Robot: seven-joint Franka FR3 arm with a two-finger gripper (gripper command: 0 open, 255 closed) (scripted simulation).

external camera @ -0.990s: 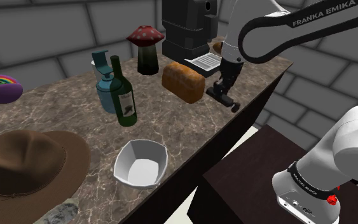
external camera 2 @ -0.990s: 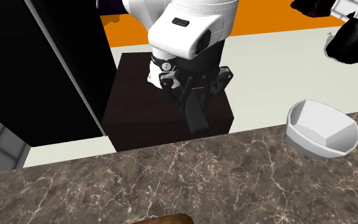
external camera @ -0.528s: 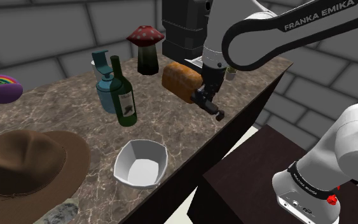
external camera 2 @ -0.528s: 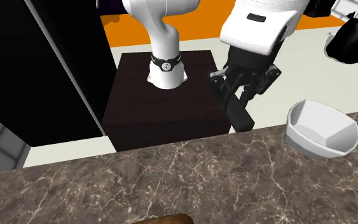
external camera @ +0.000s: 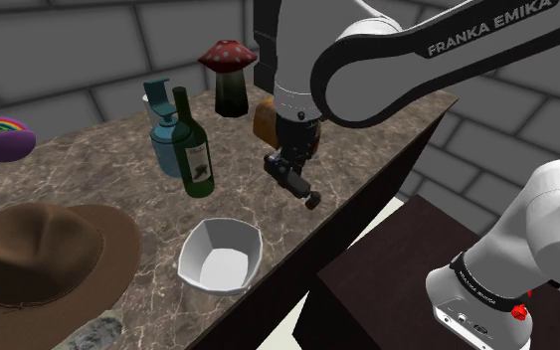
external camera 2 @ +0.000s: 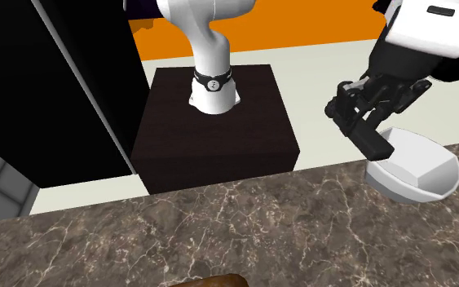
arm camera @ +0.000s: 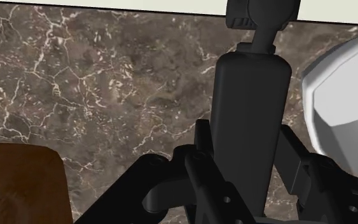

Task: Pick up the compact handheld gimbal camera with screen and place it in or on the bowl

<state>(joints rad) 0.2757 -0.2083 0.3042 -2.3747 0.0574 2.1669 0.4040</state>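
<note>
The gimbal camera point(external camera: 296, 183) is a slim black stick with a small head, held tilted downward in the air above the marble counter point(external camera: 98, 169). My gripper point(external camera: 288, 164) is shut on its handle; in the wrist view the camera point(arm camera: 250, 121) sits clasped between the fingers point(arm camera: 195, 167), its head pointing away. The white bowl point(external camera: 220, 257) stands near the counter's front edge, below the gripper and toward the shoulder view's left. In the second exterior view the camera point(external camera 2: 369, 136) hangs just left of the bowl point(external camera 2: 411, 167).
A green wine bottle point(external camera: 193, 148), a teal jug point(external camera: 165, 134), a mushroom figure point(external camera: 229, 76), a bread loaf point(external camera: 265, 118) and a black machine point(external camera: 273, 40) stand behind the gripper. A brown hat point(external camera: 39, 259) lies at the left. A dark stand point(external camera 2: 211, 122) carries the arm.
The arm has carried the camera from the counter's far right end toward the shoulder view's left and nearer the bowl, passing the bread loaf. The grip stayed shut.
</note>
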